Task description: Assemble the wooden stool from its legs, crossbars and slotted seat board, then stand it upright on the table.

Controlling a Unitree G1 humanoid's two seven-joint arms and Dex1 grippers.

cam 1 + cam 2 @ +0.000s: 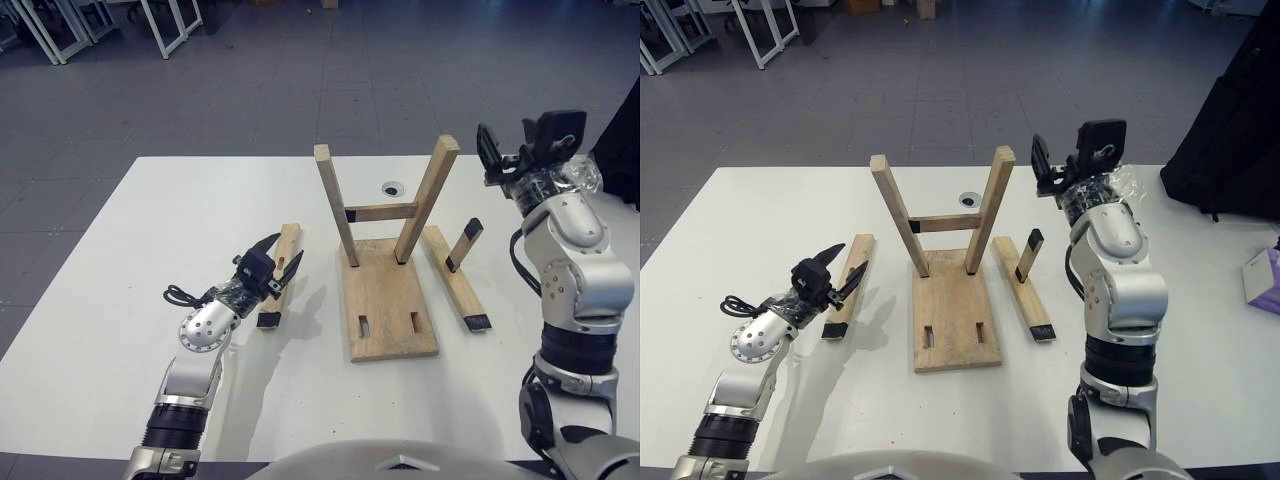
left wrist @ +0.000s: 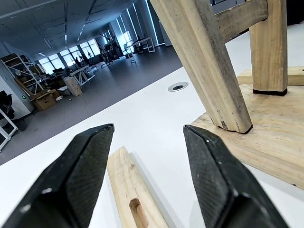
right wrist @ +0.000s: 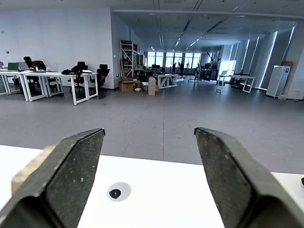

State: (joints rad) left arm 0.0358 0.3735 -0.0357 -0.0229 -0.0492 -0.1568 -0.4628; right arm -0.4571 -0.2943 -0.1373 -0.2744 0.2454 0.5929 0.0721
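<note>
Wooden seat board (image 1: 390,345) lies flat at the frame's centre with two legs (image 1: 335,205) and a crossbar (image 1: 382,212) standing in its far slots. We judge about half remains: the near slots (image 1: 364,326) are bare, and one loose leg (image 1: 839,312) lies left of the board, another (image 1: 455,285) right, its short crossbar (image 1: 464,245) perhaps already fitted. Our left gripper (image 1: 289,247) hovers low over the left leg and our right gripper (image 1: 512,152) is raised at upper right, both with jaws apart.
</note>
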